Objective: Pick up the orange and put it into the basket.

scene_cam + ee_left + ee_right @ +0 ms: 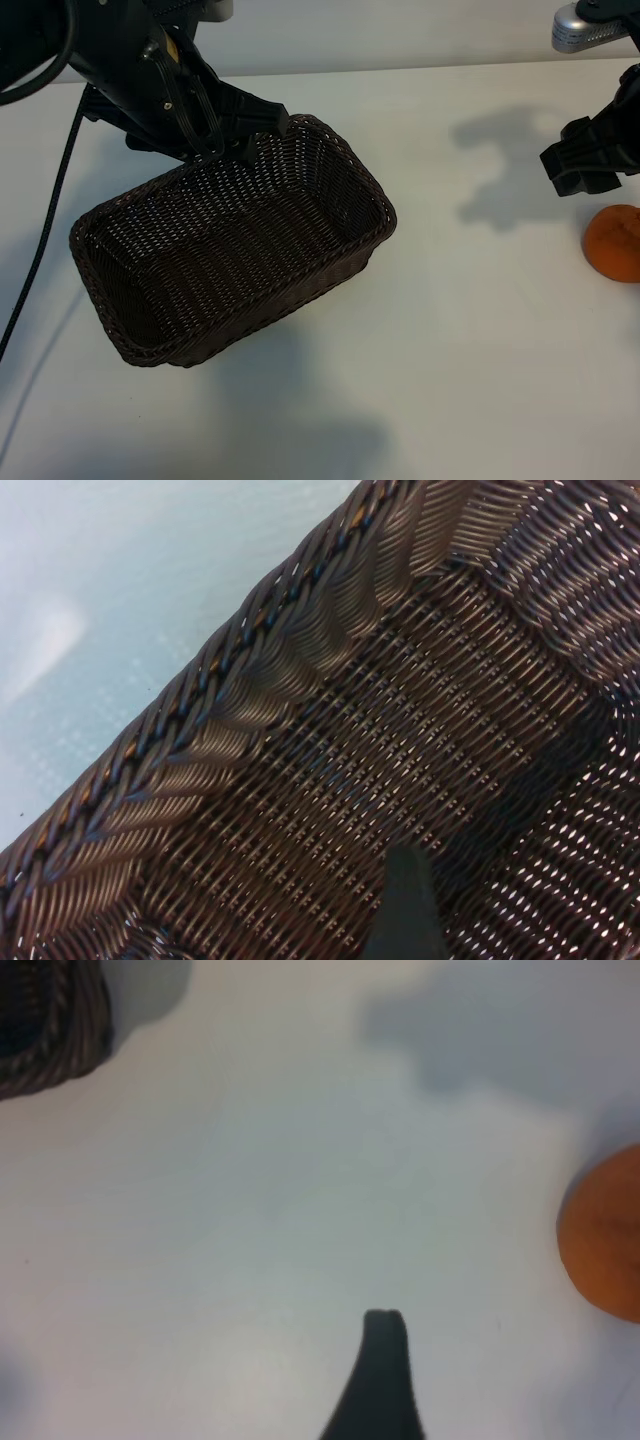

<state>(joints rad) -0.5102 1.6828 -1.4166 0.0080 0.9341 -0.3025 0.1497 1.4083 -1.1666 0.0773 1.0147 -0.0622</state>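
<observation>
Exterior camera high above table [450,350], wrist cameras close (basket [240,250] shared by all)

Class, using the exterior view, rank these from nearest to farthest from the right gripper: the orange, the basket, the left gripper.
From the right gripper:
1. Orange, just below it at the table's right edge.
2. Basket, across the table toward the left.
3. Left gripper, at the basket's far rim; well beyond the basket's near end.

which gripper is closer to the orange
The right gripper, hovering just above the orange at the table's right edge; the left gripper is at the basket's rim.
</observation>
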